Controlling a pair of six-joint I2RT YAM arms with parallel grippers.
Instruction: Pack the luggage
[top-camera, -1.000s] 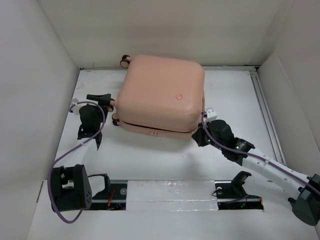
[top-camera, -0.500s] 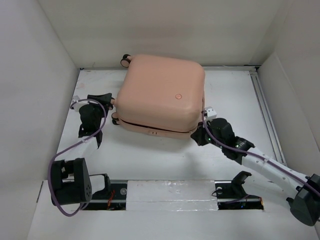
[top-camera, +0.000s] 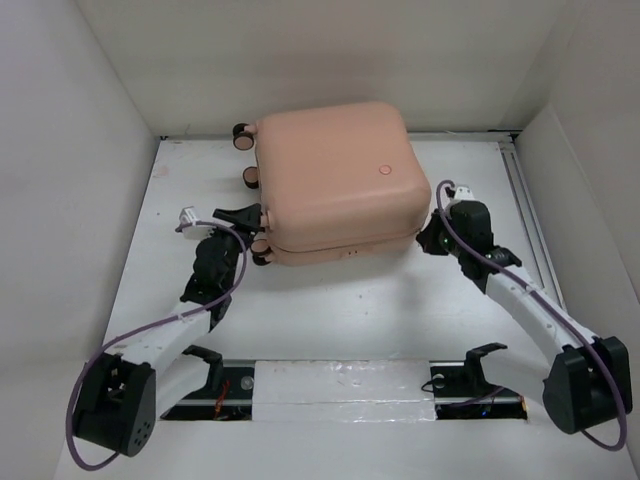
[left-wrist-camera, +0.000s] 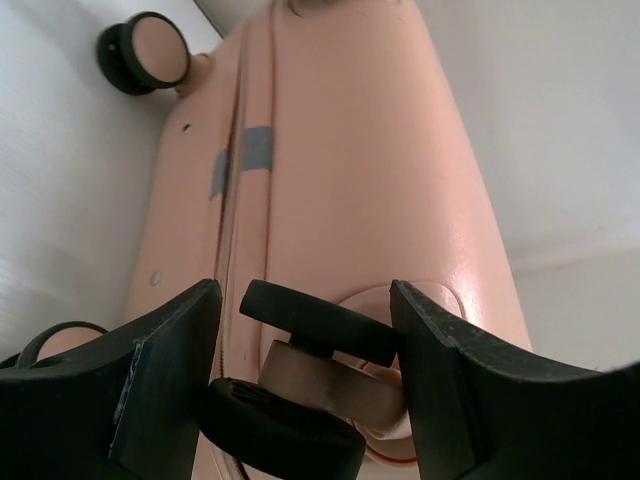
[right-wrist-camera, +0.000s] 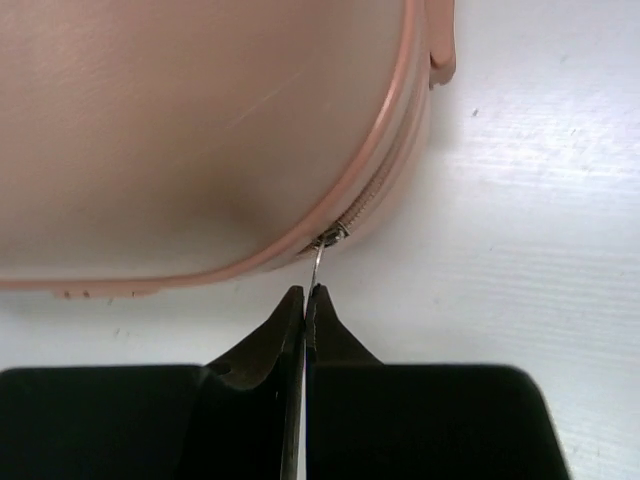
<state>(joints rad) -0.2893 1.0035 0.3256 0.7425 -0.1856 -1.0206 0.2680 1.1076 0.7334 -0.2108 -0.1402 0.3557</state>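
The pale pink luggage (top-camera: 335, 180) lies closed on the white table, its round button mark (top-camera: 384, 169) facing up. My left gripper (top-camera: 254, 231) is closed around the near-left wheel (top-camera: 262, 247). In the left wrist view the fingers (left-wrist-camera: 170, 370) press both sides of that black-and-pink wheel (left-wrist-camera: 320, 350) under the shell (left-wrist-camera: 350, 150). My right gripper (top-camera: 432, 240) is at the luggage's near-right corner. In the right wrist view it (right-wrist-camera: 305, 295) is shut on the thin metal zipper pull (right-wrist-camera: 317, 262) at the seam of the shell (right-wrist-camera: 200, 120).
White walls enclose the table on the left, far and right sides. A metal rail (top-camera: 525, 220) runs along the right edge. Two more wheels (top-camera: 240, 131) stick out at the luggage's far left. A grey tape patch (left-wrist-camera: 255, 147) is on its side.
The luggage has swung and shifted to the far right. My left gripper has moved right onto the wheel. My right gripper has moved up along the right side with the zipper pull.
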